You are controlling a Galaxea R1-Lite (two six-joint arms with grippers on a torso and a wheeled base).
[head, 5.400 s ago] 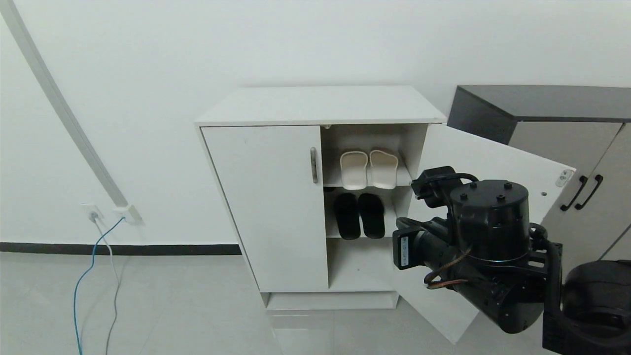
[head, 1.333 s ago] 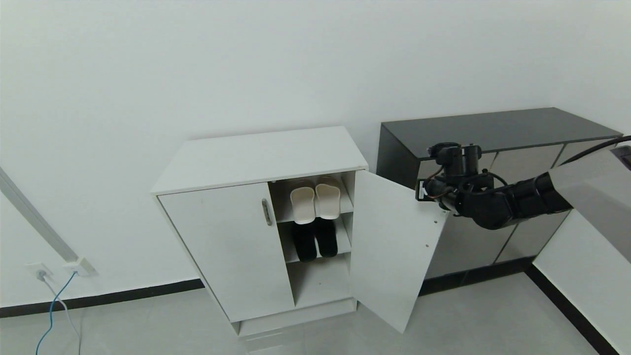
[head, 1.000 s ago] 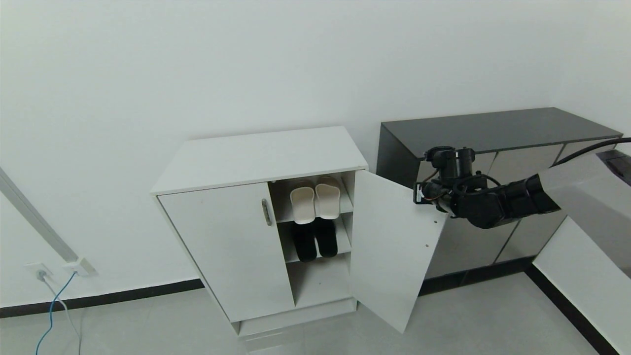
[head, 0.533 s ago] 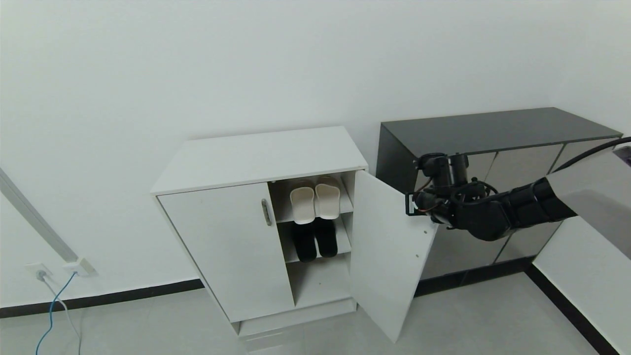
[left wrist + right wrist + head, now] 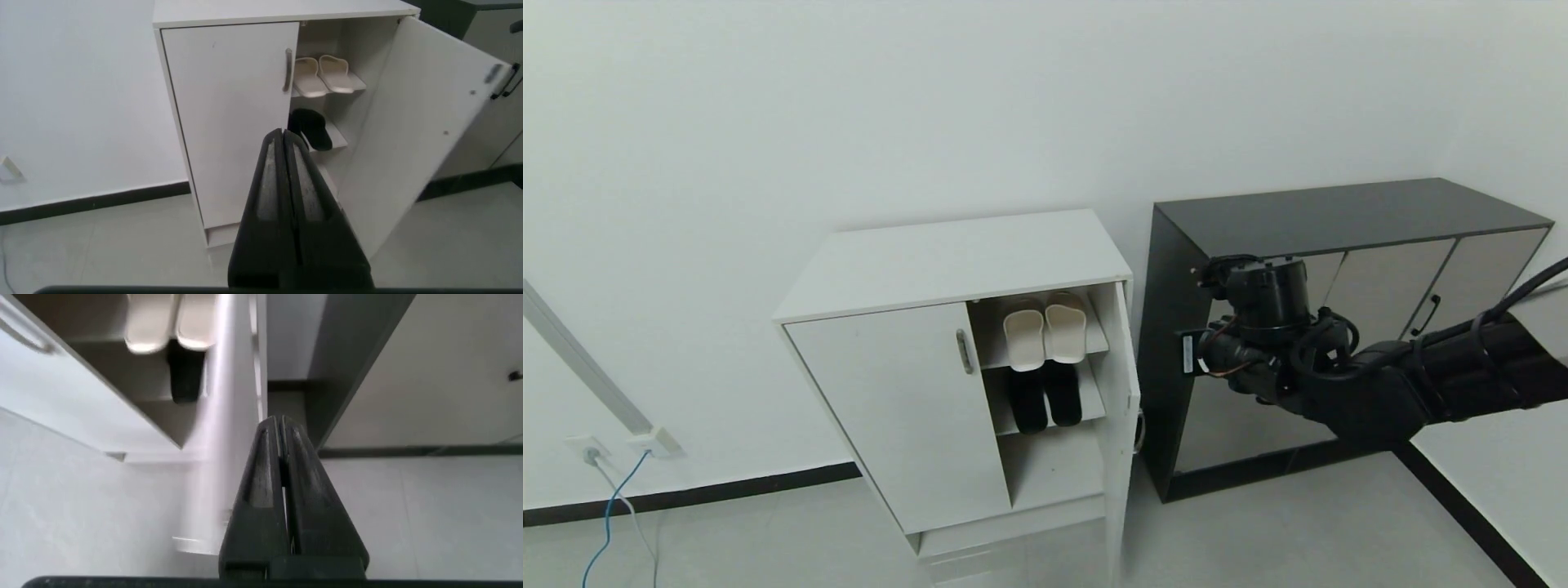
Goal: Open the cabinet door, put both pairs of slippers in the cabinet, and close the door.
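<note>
Head view: I am logging both pairs as stowed. The cream slippers are sitting inside the cabinet, directly above the black slippers. Both are lying on the far side of the door from the right end effector. Opening and loading are therefore reading as done, and only the closing is outstanding.

The cabinet door is standing out from the cabinet front, edge-on to the head camera; I am judging it roughly half shut. The right end effector, fingers pressed together and holding nothing, is sitting near the door's outer face, on the side away from the slippers. I cannot tell whether it is touching the panel.

The left end effector is also pressed together and empty. It is pointing at the cabinet from well back, with the slippers ahead of its tip.

Remaining, as I am judging it: push the door round until it is lying flush with the cabinet front.
</note>
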